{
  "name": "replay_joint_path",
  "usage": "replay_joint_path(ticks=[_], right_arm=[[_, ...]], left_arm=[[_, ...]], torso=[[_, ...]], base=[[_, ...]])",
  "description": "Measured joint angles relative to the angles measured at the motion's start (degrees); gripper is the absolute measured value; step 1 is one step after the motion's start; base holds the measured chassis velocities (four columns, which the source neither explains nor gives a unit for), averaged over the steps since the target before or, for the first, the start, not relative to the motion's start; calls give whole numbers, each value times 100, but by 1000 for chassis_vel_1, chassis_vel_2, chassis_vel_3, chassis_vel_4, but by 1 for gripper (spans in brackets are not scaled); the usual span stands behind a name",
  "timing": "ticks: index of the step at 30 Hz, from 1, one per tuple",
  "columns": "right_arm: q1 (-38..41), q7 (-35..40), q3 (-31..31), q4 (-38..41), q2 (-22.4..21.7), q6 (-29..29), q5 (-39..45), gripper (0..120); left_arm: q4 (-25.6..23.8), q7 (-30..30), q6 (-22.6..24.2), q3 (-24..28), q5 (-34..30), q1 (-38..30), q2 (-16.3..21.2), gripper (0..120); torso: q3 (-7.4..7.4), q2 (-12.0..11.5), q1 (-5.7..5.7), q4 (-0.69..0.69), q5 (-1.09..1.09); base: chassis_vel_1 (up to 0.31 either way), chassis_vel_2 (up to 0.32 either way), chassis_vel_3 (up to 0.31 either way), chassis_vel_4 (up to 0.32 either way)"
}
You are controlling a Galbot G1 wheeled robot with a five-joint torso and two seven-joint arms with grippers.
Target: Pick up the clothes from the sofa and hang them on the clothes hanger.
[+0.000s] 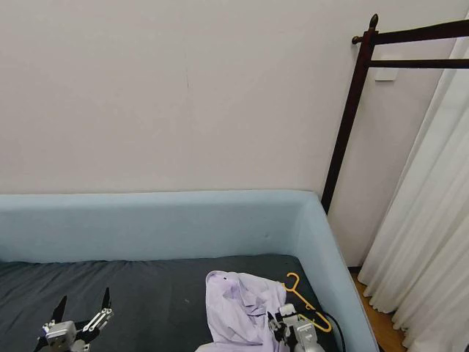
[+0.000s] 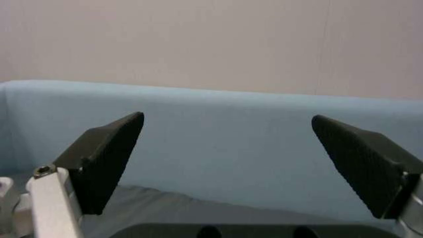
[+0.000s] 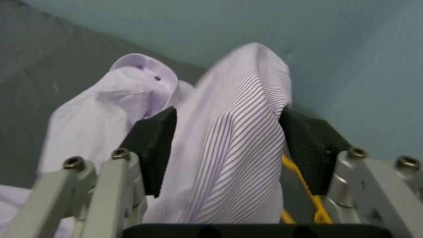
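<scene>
Folds of lilac shirt (image 3: 244,168) sit loose in the opening right gripper (image 3: 227,115); the left gripper (image 2: 227,118) gapes wide, empty.

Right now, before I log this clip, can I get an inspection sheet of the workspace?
Surface: sofa, pale blue frame, dark grey cushion.
Job's things: lilac striped shirt crumpled at the cushion's right end; yellow hanger beside it; dark wooden rack behind the sofa's right corner.
Clutter: nothing seen.
Grippers: left gripper open above bare cushion; right gripper opening around a raised shirt fold.
Cables: black cable by the right gripper.
Surroundings: plain wall, white curtains.
</scene>
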Motion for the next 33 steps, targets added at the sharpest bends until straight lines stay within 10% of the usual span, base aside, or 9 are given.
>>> replay_joint_path(ticks=[5, 9, 19, 27, 33], right_arm=[[148, -296, -29, -538, 47, 115, -886, 81], [-126, 334, -69, -264, -132, -1297, -744, 97], [-367, 906, 157, 730, -443, -1964, -380, 100], [616, -1070, -46, -1515, 158, 657, -1411, 100], [1453, -2028, 130, -3119, 697, 1178, -1742, 100]], left_arm=[[-91, 2, 0, -84, -6, 88, -9, 100], [-106, 0, -23, -166, -40, 111, -4, 100], [-101, 2, -25, -1, 65, 26, -127, 100], [-65, 5, -22, -13, 115, 78, -114, 100], [-66, 7, -10, -107, 122, 120, -99, 100]], torso=[[1, -1, 1, 0, 1], [0, 0, 1, -4, 1], [0, -1, 1, -2, 0], [0, 0, 0, 0, 0], [0, -1, 1, 0, -1]], base=[[0, 0, 0, 0], [0, 0, 0, 0], [0, 0, 0, 0], [0, 0, 0, 0], [0, 0, 0, 0]])
